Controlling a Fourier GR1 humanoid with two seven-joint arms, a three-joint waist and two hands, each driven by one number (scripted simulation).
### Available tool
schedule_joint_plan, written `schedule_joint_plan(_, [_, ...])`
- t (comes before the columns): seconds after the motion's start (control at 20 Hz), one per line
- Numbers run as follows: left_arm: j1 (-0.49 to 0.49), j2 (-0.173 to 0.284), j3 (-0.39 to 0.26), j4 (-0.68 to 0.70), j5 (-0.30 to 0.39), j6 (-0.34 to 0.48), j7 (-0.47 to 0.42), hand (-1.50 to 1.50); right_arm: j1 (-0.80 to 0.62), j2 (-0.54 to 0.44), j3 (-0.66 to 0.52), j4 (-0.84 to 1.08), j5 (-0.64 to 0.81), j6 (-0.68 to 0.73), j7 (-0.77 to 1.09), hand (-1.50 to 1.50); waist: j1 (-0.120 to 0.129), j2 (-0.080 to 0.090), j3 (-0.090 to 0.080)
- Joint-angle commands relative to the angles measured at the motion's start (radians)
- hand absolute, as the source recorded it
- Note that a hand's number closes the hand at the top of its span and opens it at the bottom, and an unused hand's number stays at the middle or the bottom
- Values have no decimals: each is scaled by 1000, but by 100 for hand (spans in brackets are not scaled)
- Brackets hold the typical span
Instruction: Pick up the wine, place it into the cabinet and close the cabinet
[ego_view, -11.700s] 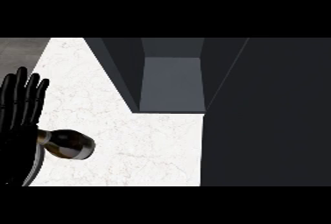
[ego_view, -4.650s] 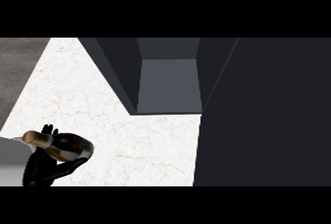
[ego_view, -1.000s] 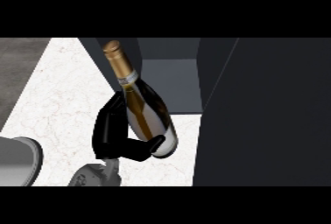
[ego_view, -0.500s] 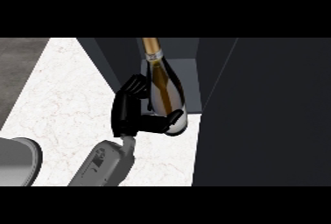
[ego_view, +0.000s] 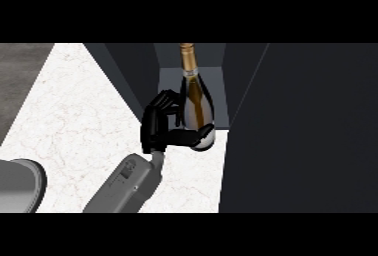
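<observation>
1. Since the earlier frame, the wine (ego_view: 195, 97) has swung more upright and advanced into the cabinet (ego_view: 140, 75) opening.
2. Left robot hand (ego_view: 164, 122) is curled round the bottle's lower body; its base appears to hang above the tabletop (ego_view: 81, 110) at the cabinet's front edge.
3. Risk: releasing here could topple the bottle, since the shelf beneath it is hidden.
</observation>
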Motion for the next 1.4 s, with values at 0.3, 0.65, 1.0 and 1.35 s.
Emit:
schedule_joint_plan(0.3, [-94, 0, 1, 253, 208, -36, -210, 150, 121, -15, -9, -223, -112, 24, 45, -150, -19, 2, 0])
schedule_joint_plan(0.65, [-162, 0, -34, 356, 340, -63, -241, 150, 112, 6, -17, -167, -95, 38, 6, -150, -8, 1, 0])
schedule_joint_plan(1.0, [-273, 0, 35, 459, 352, -94, -195, 150, 135, -2, -73, -191, -155, 54, 19, -150, 3, -2, 1])
schedule_joint_plan(1.35, [-425, 2, 105, 613, 373, -115, -213, 150, 78, -4, -86, -148, -155, 78, 40, -150, 1, 3, 0])
